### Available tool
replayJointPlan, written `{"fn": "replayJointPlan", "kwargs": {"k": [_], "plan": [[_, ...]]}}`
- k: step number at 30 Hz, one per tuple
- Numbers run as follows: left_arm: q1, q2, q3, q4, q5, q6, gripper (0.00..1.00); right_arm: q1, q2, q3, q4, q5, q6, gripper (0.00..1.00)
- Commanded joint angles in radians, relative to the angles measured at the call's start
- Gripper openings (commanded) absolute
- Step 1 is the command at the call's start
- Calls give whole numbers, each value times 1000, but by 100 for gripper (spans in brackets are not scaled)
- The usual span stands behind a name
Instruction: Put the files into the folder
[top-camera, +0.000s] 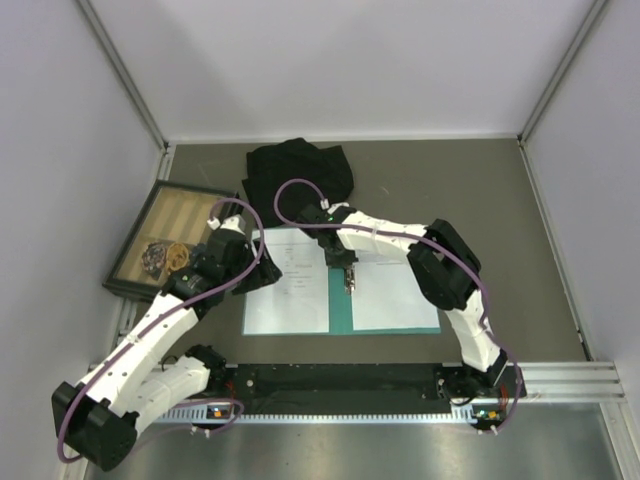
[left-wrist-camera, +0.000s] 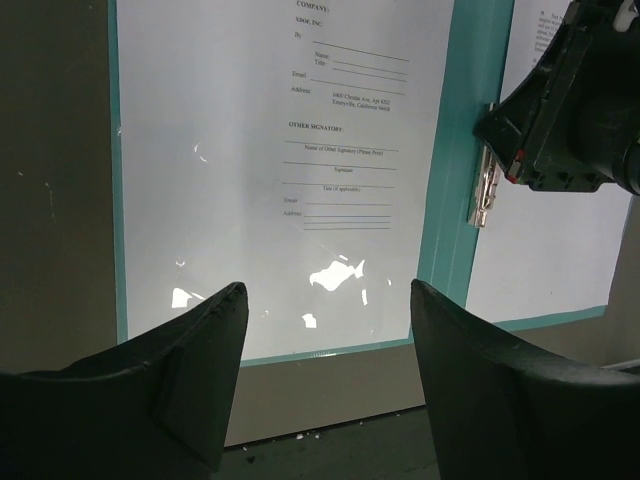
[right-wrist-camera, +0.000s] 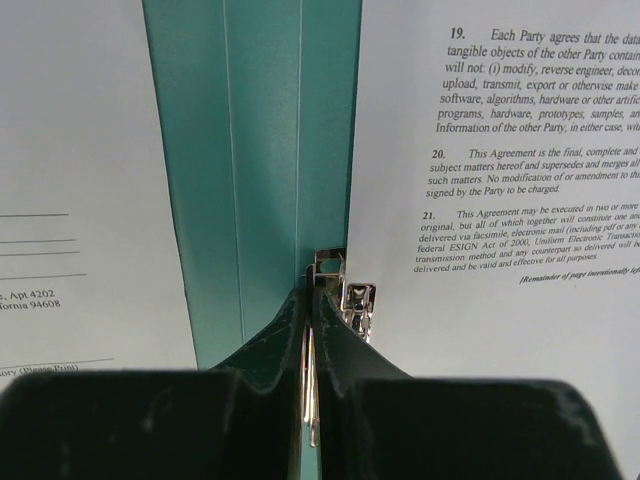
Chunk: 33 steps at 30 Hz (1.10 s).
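The teal folder (top-camera: 340, 310) lies open and flat on the table. One white file (top-camera: 287, 295) rests on its left leaf and a second file (top-camera: 390, 295) on its right leaf. My right gripper (right-wrist-camera: 308, 290) is shut on the metal clip (right-wrist-camera: 355, 300) at the spine, a thin metal strip pinched between its fingers. In the right wrist view the teal folder (right-wrist-camera: 250, 150) runs between the left file (right-wrist-camera: 80, 150) and the right file (right-wrist-camera: 500, 250). My left gripper (left-wrist-camera: 325, 290) hangs open and holds nothing above the left side of the left file (left-wrist-camera: 250, 150). Its view also shows the clip (left-wrist-camera: 484, 190).
A black cloth (top-camera: 298, 172) lies bunched behind the folder. A dark-framed wooden tray (top-camera: 133, 235) holding small items sits at the left, close to my left arm. A black rail (top-camera: 340, 385) runs along the table's near edge.
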Motion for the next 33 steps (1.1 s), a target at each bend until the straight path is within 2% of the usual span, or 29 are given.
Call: {"fn": "replayJointPlan", "kwargs": {"k": [1, 6, 10, 11, 13, 17, 18, 19, 21, 25, 33], "plan": [[0, -27, -19, -8, -59, -85, 72, -16, 36, -6, 9, 41, 34, 0], [0, -43, -23, -68, -139, -169, 77, -51, -32, -58, 33, 35, 29, 0], [0, -30, -29, -97, -180, -235, 87, -96, -101, -109, 59, -18, 14, 0], [0, -23, -37, -96, -176, -248, 94, -107, -111, -119, 65, -40, 12, 0], [-1, -15, -51, -81, -159, -278, 98, -133, -145, -152, 82, -55, 9, 0], [0, -18, -118, 1, -32, -305, 98, -171, -194, -189, 104, -97, 6, 0], [-1, -18, -136, 30, 67, -302, 98, -177, -204, -193, 105, -98, 3, 0], [-1, -18, -156, 103, 109, -303, 98, -183, -211, -193, 105, -101, 0, 0], [0, -15, -207, 149, 213, -327, 98, -199, -228, -193, 102, -112, -3, 0], [-1, -24, -279, 293, 335, -390, 98, -219, -251, -181, 96, -136, -6, 0], [-3, -191, -491, 498, 389, -625, 98, -237, -290, -169, 73, -187, -8, 0]]}}
